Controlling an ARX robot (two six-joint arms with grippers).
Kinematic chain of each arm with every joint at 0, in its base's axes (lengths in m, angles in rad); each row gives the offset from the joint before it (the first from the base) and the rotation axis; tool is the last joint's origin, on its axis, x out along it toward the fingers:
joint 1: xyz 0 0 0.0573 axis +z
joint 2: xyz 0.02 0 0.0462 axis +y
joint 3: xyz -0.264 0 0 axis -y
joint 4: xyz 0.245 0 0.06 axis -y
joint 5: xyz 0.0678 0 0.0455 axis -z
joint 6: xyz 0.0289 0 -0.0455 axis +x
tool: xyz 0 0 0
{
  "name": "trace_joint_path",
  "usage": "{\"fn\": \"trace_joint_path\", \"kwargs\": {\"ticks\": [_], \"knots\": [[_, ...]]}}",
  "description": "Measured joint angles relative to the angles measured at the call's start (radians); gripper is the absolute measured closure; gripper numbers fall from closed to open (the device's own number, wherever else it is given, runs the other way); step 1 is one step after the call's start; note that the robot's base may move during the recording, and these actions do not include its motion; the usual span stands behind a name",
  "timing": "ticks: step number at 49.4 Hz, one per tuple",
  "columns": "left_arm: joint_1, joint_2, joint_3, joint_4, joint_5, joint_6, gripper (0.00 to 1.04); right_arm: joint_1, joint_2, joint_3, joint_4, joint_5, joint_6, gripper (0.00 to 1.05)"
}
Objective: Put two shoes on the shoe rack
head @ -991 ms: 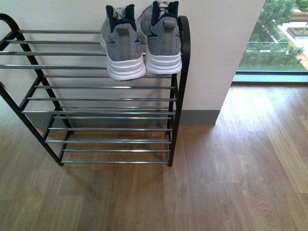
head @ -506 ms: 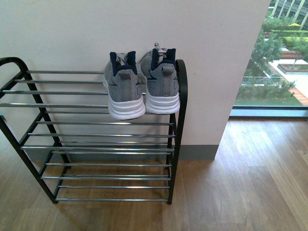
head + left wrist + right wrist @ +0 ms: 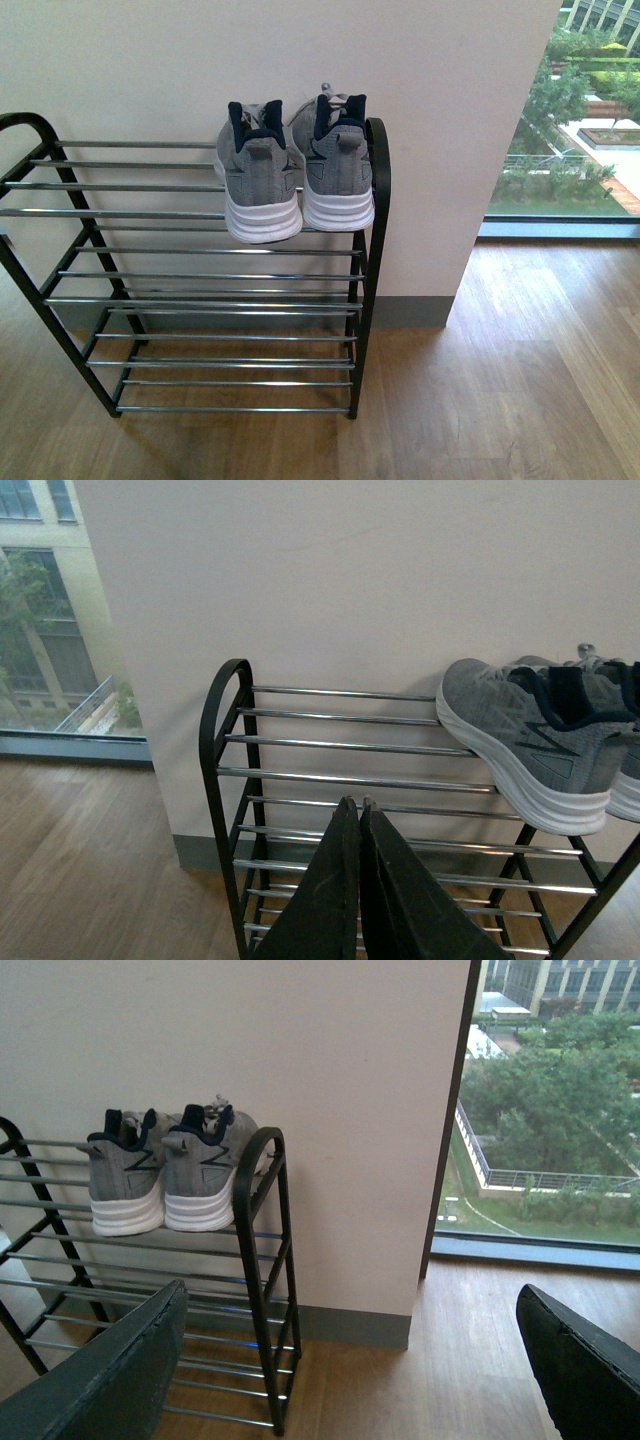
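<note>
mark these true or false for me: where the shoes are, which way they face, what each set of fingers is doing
1. Both shoes sit on the rack's top tier. True.
2. The shoes are at the rack's left end. False: in the front view they are at its right end.
3. The shoes' heels face the front camera. True.
4. The left fingers are closed with nothing between them. True.
5. The right fingers grip a shoe. False: they are spread wide and hold nothing.
</note>
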State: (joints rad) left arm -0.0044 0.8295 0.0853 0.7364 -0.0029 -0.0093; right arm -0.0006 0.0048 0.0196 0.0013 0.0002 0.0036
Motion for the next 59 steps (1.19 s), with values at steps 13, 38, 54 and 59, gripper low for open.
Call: {"fn": "trace_joint_path", "kwargs": {"ticks": [13,38,54,59], "knots": [[0.001,-0.132,-0.07,-0.066,0.003,0.001,1.03,0.0,0.0,0.0,0.0,0.0,0.0,0.09],[0.001,-0.409,-0.071,-0.319,0.003,0.001,1.03,0.0,0.0,0.0,0.0,0.0,0.0,0.09],[0.001,-0.525,-0.071,-0.431,0.003,0.001,1.03,0.0,0.0,0.0,0.0,0.0,0.0,0.09],[0.001,-0.553,-0.071,-0.46,0.003,0.001,1.03,0.0,0.0,0.0,0.0,0.0,0.0,0.09]]}}
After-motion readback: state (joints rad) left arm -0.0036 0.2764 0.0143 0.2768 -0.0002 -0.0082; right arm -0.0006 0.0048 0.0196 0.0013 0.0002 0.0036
